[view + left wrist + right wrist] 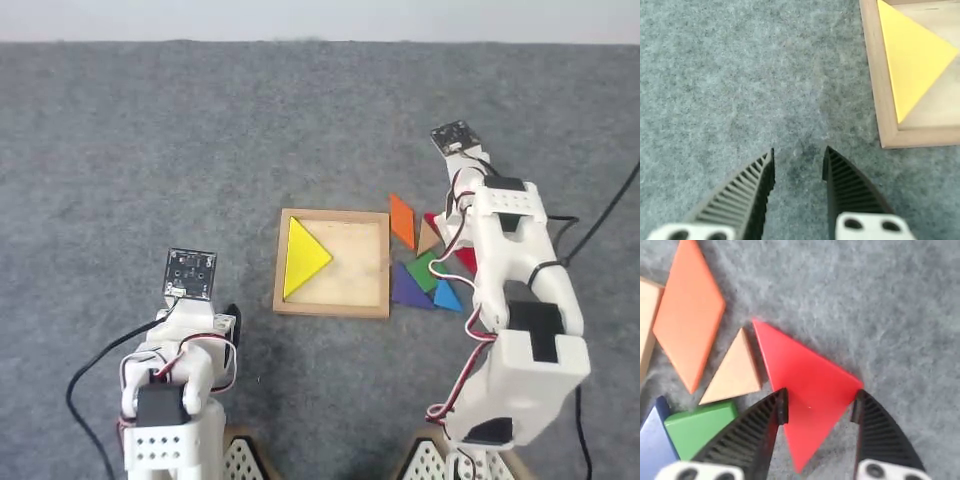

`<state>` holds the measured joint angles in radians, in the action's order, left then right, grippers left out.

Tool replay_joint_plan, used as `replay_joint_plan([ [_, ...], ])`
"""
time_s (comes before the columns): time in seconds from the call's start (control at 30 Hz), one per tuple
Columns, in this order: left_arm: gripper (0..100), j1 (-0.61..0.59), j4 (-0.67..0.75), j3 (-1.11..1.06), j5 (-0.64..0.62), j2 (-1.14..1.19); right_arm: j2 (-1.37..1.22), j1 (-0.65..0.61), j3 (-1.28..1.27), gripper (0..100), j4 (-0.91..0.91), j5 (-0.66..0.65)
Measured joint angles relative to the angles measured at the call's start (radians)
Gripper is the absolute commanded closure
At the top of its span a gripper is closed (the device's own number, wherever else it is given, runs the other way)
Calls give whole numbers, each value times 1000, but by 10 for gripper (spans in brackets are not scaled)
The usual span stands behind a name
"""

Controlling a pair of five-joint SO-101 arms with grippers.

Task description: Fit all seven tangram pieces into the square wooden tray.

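The square wooden tray [279, 260] lies mid-table with a yellow triangle [301, 256] in its left half; both also appear in the left wrist view as tray [879, 95] and yellow triangle [912, 55]. Right of the tray lie an orange parallelogram [401, 220], a tan triangle [429, 237], a green piece [422, 271], a dark blue triangle [407, 289], a light blue triangle [446, 296] and a red triangle [807, 385]. My right gripper [820, 402] is open, its fingers straddling the red triangle. My left gripper [798, 165] is open over bare carpet left of the tray.
Grey carpet covers the table. Open room lies behind the tray and on the left side. The right arm [510, 280] hangs over part of the loose pieces. Cables trail from both arm bases.
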<state>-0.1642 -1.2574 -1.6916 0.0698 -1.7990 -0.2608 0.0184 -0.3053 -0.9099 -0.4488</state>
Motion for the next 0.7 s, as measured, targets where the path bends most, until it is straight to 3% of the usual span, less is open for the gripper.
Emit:
replay_joint_plan([
  [0.5,847,0,0,0,0,0,-35,-2,38,757,0,-6],
  [0.7,847,0,0,0,0,0,-63,-2,89,760,-81,-9],
])
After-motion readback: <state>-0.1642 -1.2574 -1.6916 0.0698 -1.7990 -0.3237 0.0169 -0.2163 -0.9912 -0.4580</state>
